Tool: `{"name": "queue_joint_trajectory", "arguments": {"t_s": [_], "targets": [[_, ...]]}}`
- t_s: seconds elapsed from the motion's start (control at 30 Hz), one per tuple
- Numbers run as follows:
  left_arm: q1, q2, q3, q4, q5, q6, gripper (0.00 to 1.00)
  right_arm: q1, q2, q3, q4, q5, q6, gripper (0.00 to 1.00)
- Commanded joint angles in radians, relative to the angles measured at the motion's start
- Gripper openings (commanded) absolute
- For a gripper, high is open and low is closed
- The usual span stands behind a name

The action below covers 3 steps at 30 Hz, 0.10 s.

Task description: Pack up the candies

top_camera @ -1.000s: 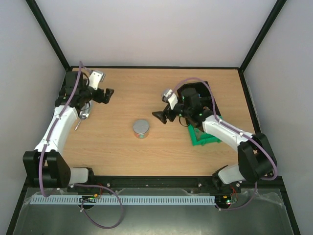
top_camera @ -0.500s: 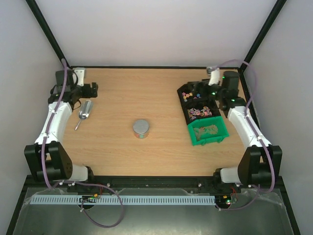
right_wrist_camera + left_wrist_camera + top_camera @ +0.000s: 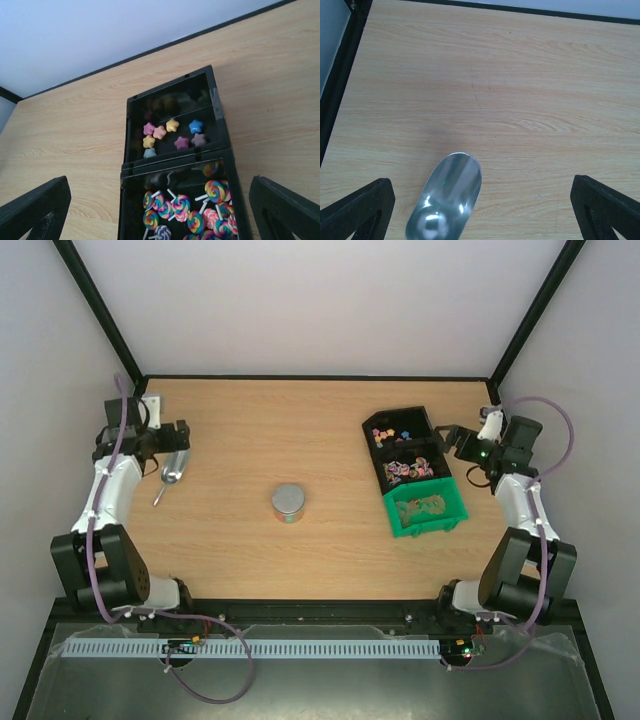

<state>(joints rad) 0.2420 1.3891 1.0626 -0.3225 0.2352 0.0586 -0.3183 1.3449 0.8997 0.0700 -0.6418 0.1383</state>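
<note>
The candies are small star pieces (image 3: 170, 134) in pink, yellow, blue and purple, lying in the far black bin (image 3: 396, 427). A second black bin (image 3: 412, 468) next to it holds swirl lollipops (image 3: 220, 192). My right gripper (image 3: 452, 438) is open and empty, just right of the black bins; in the wrist view the right gripper (image 3: 157, 200) looks down over them. A metal scoop (image 3: 172, 468) lies on the table at the left. My left gripper (image 3: 178, 435) is open and empty, just behind the scoop bowl (image 3: 447, 197).
A green bin (image 3: 428, 508) with pale tan pieces sits in front of the black bins. A small round metal tin (image 3: 288, 503) stands mid-table. Black frame rails (image 3: 300, 378) edge the table at the back and sides.
The right arm swung from mid-table out to the right edge, uncovering the bins. The left arm drew back to the far left, its gripper now by the scoop.
</note>
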Motion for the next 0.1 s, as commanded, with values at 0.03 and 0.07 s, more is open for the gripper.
{"name": "queue_joint_trajectory", "arguments": {"t_s": [0.03,0.07], "targets": [[0.006,-0.038,-0.031,0.039,0.043,-0.009,0.99,-0.005,-0.009,-0.028,0.024,-0.057,0.004,0.99],[0.008,-0.044,-0.037,0.043,0.041,-0.009,0.99,-0.005,-0.013,-0.029,0.028,-0.059,0.007,0.99]]}}
